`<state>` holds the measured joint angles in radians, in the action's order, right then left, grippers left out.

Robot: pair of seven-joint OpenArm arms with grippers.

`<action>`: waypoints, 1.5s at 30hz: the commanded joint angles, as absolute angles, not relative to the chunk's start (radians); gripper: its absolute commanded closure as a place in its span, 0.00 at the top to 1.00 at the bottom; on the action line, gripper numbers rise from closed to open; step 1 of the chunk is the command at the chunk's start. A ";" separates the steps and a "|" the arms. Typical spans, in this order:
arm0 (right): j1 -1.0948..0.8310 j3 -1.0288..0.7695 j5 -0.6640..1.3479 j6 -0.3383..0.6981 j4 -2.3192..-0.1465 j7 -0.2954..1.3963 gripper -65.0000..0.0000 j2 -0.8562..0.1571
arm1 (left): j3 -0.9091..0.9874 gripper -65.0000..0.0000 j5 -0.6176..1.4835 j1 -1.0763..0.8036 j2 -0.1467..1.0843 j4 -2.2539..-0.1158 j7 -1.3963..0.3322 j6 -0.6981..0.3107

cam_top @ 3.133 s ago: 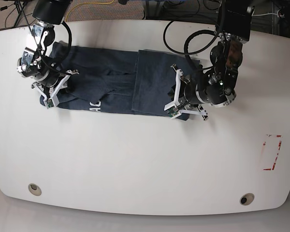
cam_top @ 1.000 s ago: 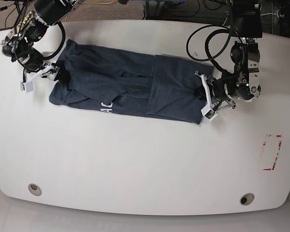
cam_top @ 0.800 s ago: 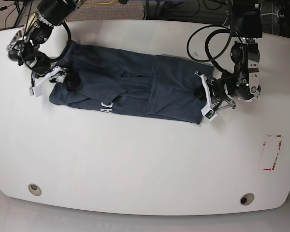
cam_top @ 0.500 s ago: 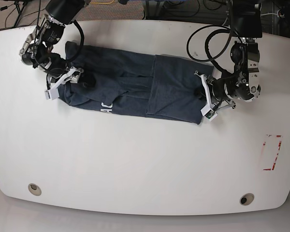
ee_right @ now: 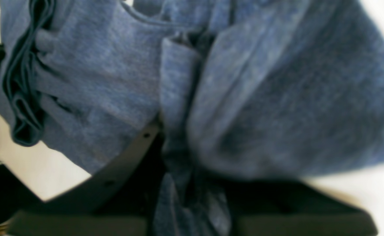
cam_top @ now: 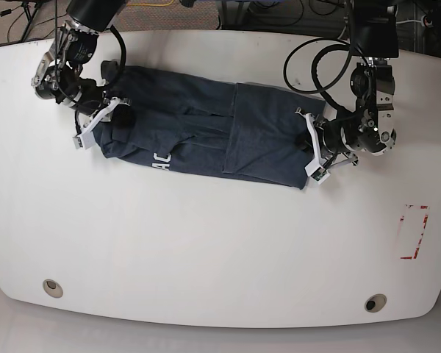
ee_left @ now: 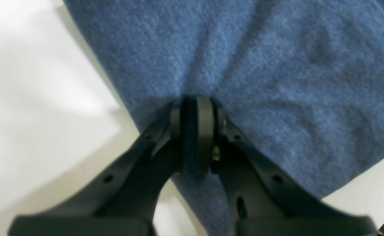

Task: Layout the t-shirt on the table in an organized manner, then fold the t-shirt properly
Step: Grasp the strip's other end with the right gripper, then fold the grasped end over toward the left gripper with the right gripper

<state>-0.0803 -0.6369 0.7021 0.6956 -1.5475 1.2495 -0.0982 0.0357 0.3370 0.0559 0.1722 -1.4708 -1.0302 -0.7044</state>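
The dark blue t-shirt (cam_top: 206, 132) lies in a long folded band across the far half of the white table (cam_top: 206, 243), with white letters (cam_top: 160, 159) at its near edge. My left gripper (cam_top: 312, 154) is at the band's right end. In the left wrist view the left gripper (ee_left: 197, 131) is shut, with the t-shirt (ee_left: 277, 82) pinched between its black fingers. My right gripper (cam_top: 101, 123) is at the band's left end. In the right wrist view the t-shirt (ee_right: 260, 98) is bunched into the right gripper (ee_right: 179, 157), which is shut on it.
Two round metal grommets (cam_top: 52, 287) (cam_top: 374, 302) sit near the table's front edge. A red-and-white marking (cam_top: 414, 232) is at the right. Black cables (cam_top: 309, 66) loop from the arm at the far right, over the table's back edge.
My right gripper has shifted a little at the shirt's left end and closed on the cloth, bunching that end inward. The left gripper has moved a little right and down and closed further.
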 commanded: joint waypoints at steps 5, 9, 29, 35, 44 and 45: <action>-0.113 -0.625 0.725 0.698 -1.801 1.227 0.03 -0.116 | -0.016 0.07 0.298 0.061 0.173 -1.432 -1.076 -0.698; -0.133 -0.565 0.725 0.698 -1.910 1.227 0.03 -0.134 | -0.045 0.07 0.302 0.065 0.171 -1.376 -1.075 -0.690; -0.015 -0.329 0.725 0.698 -1.974 1.227 0.03 -0.074 | -0.042 0.07 0.303 0.064 0.081 -1.362 -1.073 -0.469; 0.010 -0.305 0.725 0.698 -1.969 1.225 0.03 -0.005 | -0.041 0.07 0.305 0.056 0.062 -1.362 -1.073 -0.456; 0.010 -0.265 0.723 0.698 -1.968 1.224 0.03 0.062 | -0.015 0.07 0.306 0.028 0.042 -1.363 -1.073 -0.456; 0.010 -0.263 0.723 0.698 -1.968 1.224 0.03 0.065 | -0.015 0.07 0.306 0.028 0.041 -1.363 -1.073 -0.456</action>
